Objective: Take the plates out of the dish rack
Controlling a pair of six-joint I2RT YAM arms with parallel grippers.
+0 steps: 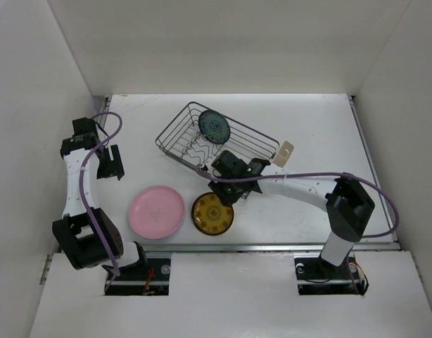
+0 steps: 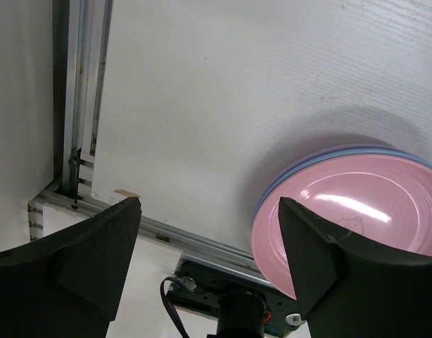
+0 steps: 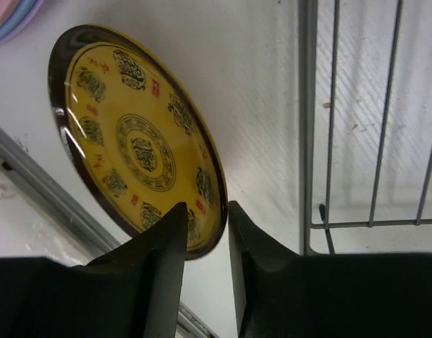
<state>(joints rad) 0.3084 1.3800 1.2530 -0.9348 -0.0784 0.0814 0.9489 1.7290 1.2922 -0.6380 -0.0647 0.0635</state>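
Observation:
The dark wire dish rack (image 1: 252, 138) stands at the table's middle back, with a dark teal patterned plate (image 1: 214, 127) upright in it. Its wires show in the right wrist view (image 3: 385, 141). A pink plate (image 1: 157, 211) tops a stack near the front; blue and lavender rims (image 2: 321, 158) show under it (image 2: 357, 211). My right gripper (image 1: 226, 191) (image 3: 205, 211) is opening above the rim of the mustard-yellow plate (image 1: 213, 215) (image 3: 131, 134), low at the table beside the stack. My left gripper (image 1: 110, 162) (image 2: 209, 204) is open and empty, left of the stack.
A small cream tab sits at the rack's right end. The table's front metal rail (image 2: 167, 236) runs close below the stack. White walls enclose the left, back and right sides.

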